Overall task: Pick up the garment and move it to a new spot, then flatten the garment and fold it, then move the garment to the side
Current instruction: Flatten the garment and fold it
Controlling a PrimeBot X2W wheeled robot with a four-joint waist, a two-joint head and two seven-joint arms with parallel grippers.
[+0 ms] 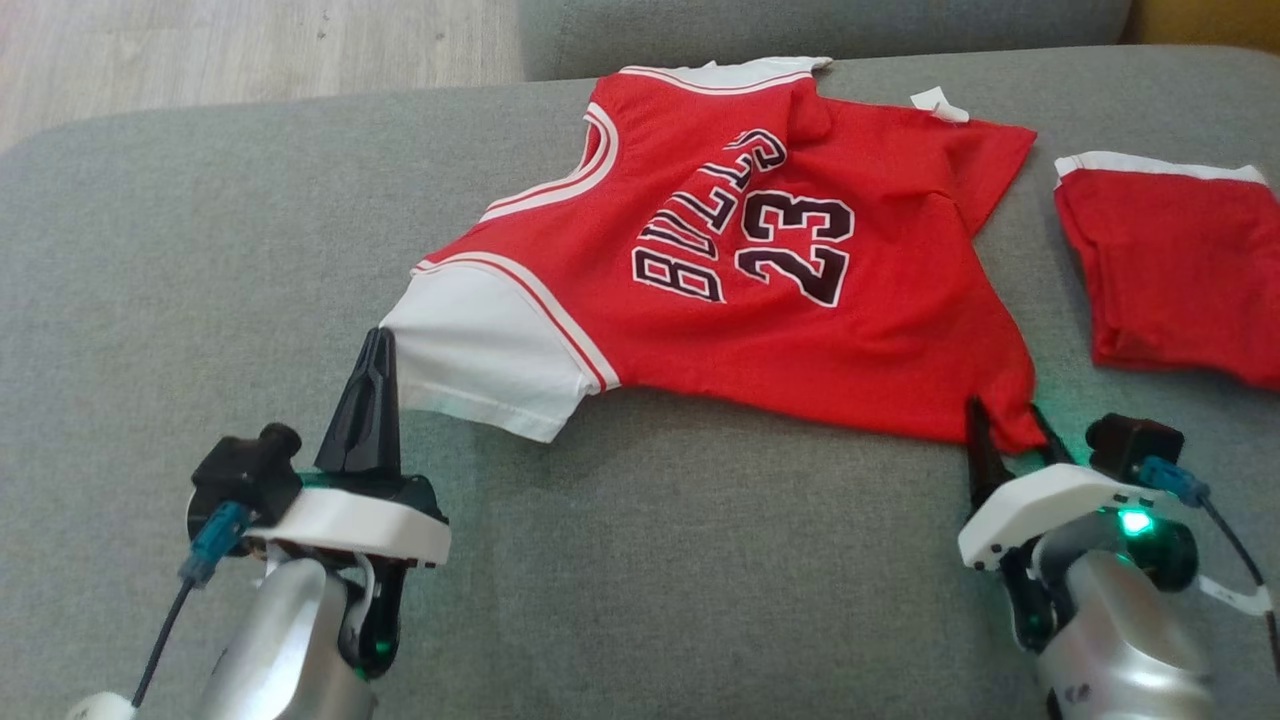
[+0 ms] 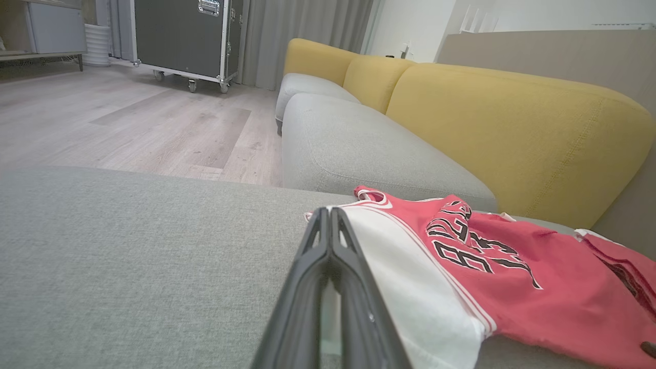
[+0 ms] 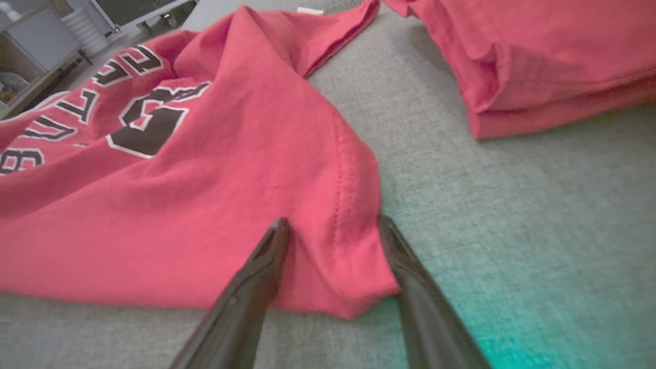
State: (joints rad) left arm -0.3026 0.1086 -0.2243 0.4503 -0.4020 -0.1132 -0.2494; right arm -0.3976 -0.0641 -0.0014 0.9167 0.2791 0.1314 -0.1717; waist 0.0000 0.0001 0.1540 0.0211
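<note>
The jersey [image 1: 760,300] is lying spread, print up, on the grey cushion [image 1: 180,250], just ahead of both grippers. The left gripper [image 1: 376,338] is sitting closed, its tips touching the white sleeve [image 1: 480,350]; whether it is pinching cloth is unclear. The right gripper [image 1: 1004,410] is standing open, its fingers straddling the hem corner [image 3: 359,287].

Matt red cloth on the jersey [image 1: 880,350]. Coarse grey woven fabric over the sofa seat [image 1: 150,250]. Matt black plastic fingers and glossy white shells on left gripper [image 1: 375,340] and right gripper [image 1: 1003,408]. Pale wood-grain floor [image 1: 200,50].
</note>
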